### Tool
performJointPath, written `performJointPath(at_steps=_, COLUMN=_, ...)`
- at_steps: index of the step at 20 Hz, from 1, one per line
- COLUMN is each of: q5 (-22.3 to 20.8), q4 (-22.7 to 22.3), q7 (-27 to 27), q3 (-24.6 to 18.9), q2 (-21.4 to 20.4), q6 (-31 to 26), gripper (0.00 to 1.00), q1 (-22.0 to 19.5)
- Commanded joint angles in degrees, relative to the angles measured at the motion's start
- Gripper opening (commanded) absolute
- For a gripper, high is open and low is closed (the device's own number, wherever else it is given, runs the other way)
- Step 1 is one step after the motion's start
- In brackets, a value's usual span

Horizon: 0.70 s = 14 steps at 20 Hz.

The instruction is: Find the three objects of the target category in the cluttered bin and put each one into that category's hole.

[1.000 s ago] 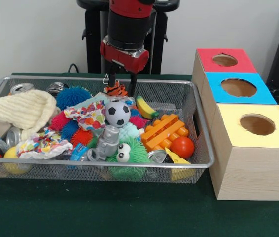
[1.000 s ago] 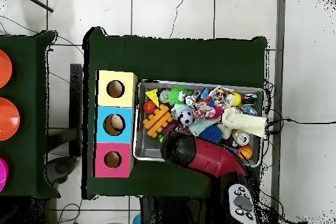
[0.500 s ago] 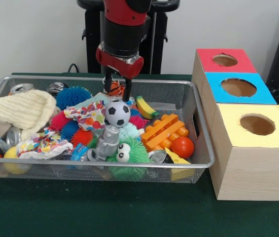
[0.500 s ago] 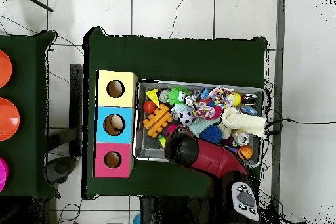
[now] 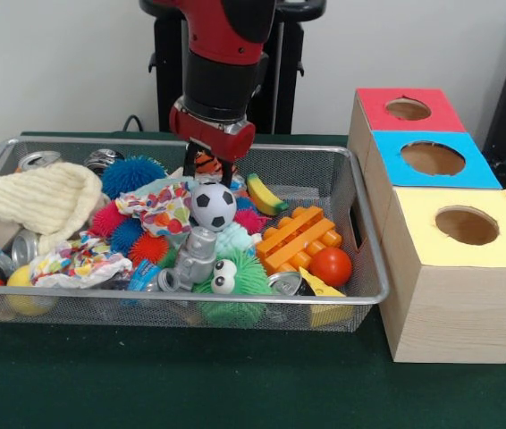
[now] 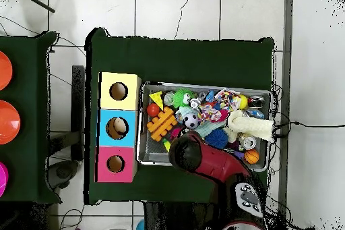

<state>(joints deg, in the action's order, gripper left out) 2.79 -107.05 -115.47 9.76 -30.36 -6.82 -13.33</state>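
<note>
The claw (image 5: 210,167) reaches down at the far side of the wire mesh bin (image 5: 365,234), its black fingers standing either side of a small orange-and-black striped toy (image 5: 206,164), though whether they grip it cannot be told. Just before it crowd a black-and-white soccer ball (image 5: 213,205), a yellow toy banana (image 5: 264,195) and a blue spiky ball (image 5: 132,173). The striped toy is half hidden, its long axis unclear; in the overhead view the red arm (image 6: 205,162) covers that corner, beside the pink, blue and yellow holed boxes (image 6: 118,127) on the green desk (image 6: 182,59).
</note>
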Motion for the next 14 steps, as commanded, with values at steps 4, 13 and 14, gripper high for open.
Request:
performJointPath(at_steps=4, q5=-0.9, q4=-0.1, q7=-7.8, q3=-6.2, q2=4.8, q6=6.0, gripper=1.0, q1=-1.9)
performJointPath(at_steps=13, q5=-1.6, q4=0.5, q7=-7.6, q3=-7.0, q2=7.8, q6=9.7, gripper=1.0, q1=-2.8)
performJointPath(at_steps=14, q5=-1.8, q4=0.6, q7=-7.6, q3=-7.1, q2=8.2, q6=10.1, gripper=1.0, q1=-3.0)
